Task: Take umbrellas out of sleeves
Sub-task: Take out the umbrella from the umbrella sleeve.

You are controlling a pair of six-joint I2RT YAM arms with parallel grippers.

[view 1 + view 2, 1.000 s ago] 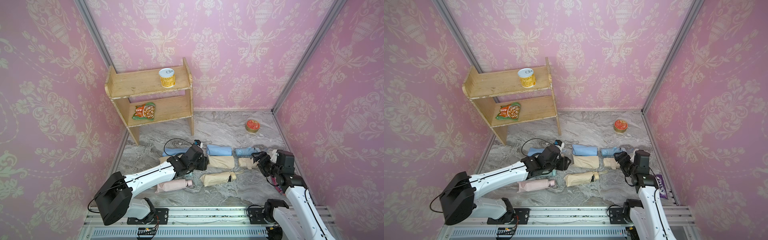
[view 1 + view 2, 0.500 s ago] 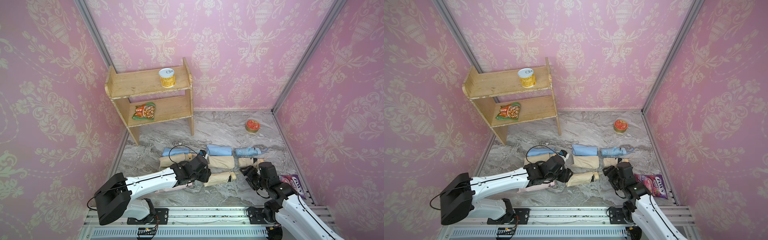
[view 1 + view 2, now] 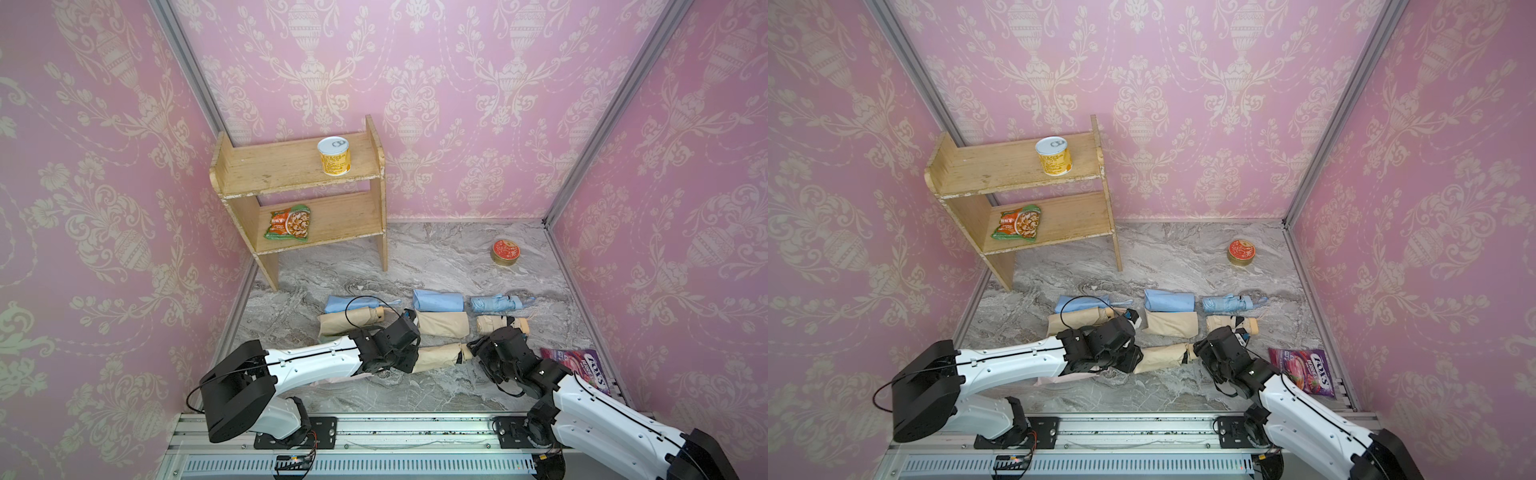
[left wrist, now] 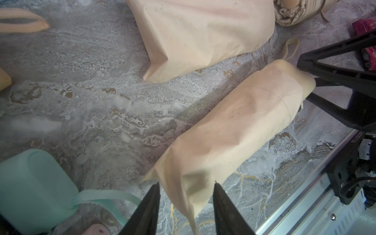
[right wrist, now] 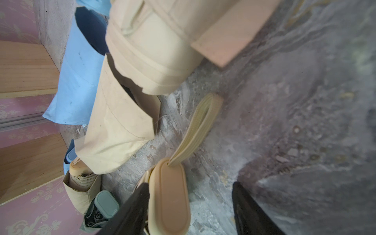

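Across the marble floor we count two freed at far right, the light blue umbrella and the beige umbrella, with their empty sleeves just left of them. We judge most are left to do. The near beige sleeve lies between our arms. Our left gripper straddles its closed end, and we cannot tell whether it grips. Our right gripper stands open around the handle.

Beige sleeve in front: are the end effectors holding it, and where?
Not surely yet. Left end effector straddles the closed end of the beige sleeve; grip unclear. Right end effector is open around the umbrella handle, one finger touching.
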